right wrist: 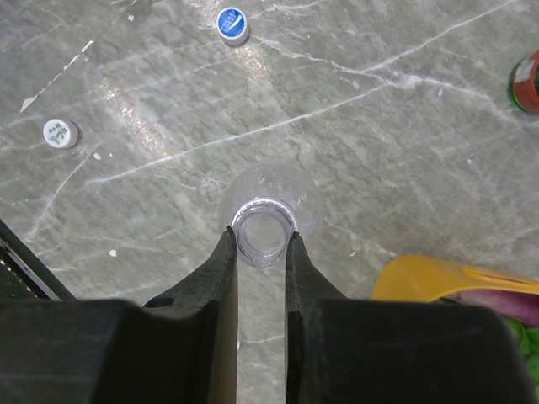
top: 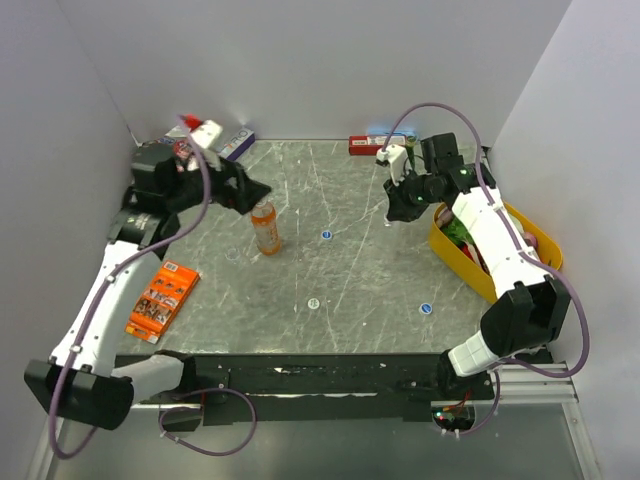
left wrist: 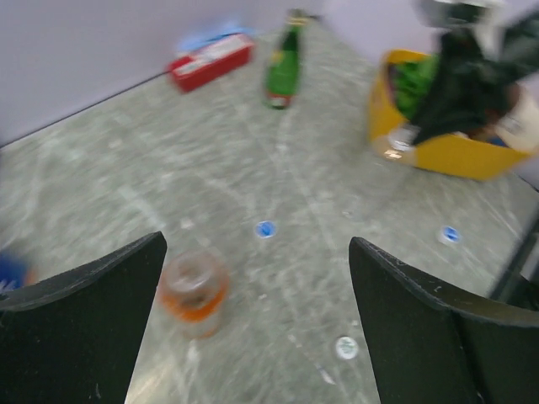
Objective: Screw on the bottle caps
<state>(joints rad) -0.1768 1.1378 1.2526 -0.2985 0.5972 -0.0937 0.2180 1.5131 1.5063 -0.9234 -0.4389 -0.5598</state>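
An uncapped bottle of orange drink stands left of the table's middle. My left gripper hovers just above and behind it, open; in the left wrist view the bottle shows blurred below the gap, close to the left finger. My right gripper is shut on the open neck of a clear empty bottle standing near the yellow basket. Loose bottle caps lie on the table: a blue cap, a white cap and another blue cap.
A yellow basket of items sits at the right edge under the right arm. A red box and a green bottle stand at the back. An orange packet lies front left, and boxes sit back left.
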